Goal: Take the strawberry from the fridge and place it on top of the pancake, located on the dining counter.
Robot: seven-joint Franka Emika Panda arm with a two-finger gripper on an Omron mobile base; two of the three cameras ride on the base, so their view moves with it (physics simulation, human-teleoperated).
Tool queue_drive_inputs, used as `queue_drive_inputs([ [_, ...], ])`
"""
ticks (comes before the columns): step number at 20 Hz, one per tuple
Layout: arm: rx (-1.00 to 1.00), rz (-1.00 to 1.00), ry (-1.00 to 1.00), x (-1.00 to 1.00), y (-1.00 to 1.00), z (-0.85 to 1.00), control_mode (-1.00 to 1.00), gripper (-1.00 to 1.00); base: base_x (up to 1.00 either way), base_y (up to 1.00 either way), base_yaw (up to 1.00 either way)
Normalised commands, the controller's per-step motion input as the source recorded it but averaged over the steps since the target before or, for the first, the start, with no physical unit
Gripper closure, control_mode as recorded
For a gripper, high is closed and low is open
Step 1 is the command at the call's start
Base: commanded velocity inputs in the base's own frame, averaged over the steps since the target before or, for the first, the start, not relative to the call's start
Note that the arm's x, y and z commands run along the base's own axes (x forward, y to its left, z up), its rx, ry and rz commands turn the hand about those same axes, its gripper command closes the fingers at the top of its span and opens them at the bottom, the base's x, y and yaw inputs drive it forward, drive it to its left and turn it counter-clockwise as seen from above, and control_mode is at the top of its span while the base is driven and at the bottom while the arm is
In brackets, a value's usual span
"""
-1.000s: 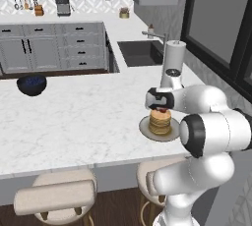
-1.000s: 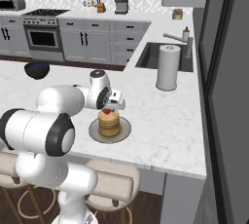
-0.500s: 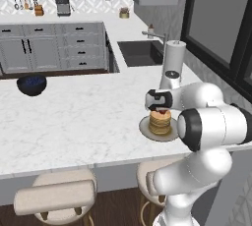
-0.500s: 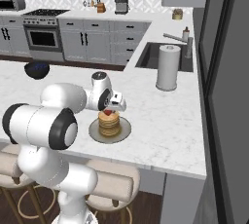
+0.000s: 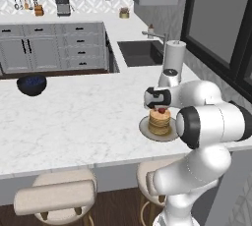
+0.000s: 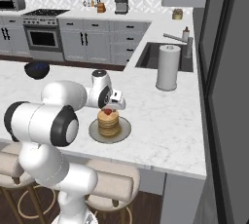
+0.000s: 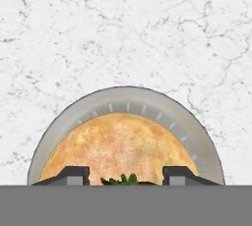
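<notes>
Hovering just over the pancake (image 6: pixel 108 122), the gripper (image 7: pixel 126 177) is standing spread around the strawberry (image 6: pixel 108 112) (leaves showing between its fingertips). Lifting straight up is looking safest, judging by the berry resting centred on the stack.

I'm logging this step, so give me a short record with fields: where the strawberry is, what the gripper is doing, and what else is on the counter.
strawberry: on top of the pancake stack
plate: grey, under the stack, on the dining counter
gripper: open, fingers either side of the strawberry's green leaves
other items: dark bowl, paper towel roll
</notes>
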Motion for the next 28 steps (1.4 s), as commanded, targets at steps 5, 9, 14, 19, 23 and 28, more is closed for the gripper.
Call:
queue_drive_inputs([
  [5,0.00,0.00,-0.01,0.00,0.00,0.00,-1.00,-1.00,0.00,0.00,0.00],
  [9,-0.01,0.00,-0.01,0.00,0.05,0.14,-1.00,-1.00,0.00,0.00,0.00],
  [14,-0.03,0.00,0.00,-0.41,0.09,0.63,-1.00,-1.00,0.00,0.00,0.00],
  [19,0.00,0.00,-0.04,-1.00,0.30,0.96,-1.00,-1.00,0.00,0.00,0.00],
  [23,0.00,0.00,0.00,-1.00,0.71,0.94,-1.00,-1.00,0.00,0.00,0.00],
  [28,-0.07,0.00,0.01,-1.00,0.88,0.20,-1.00,-1.00,0.00,0.00,0.00],
])
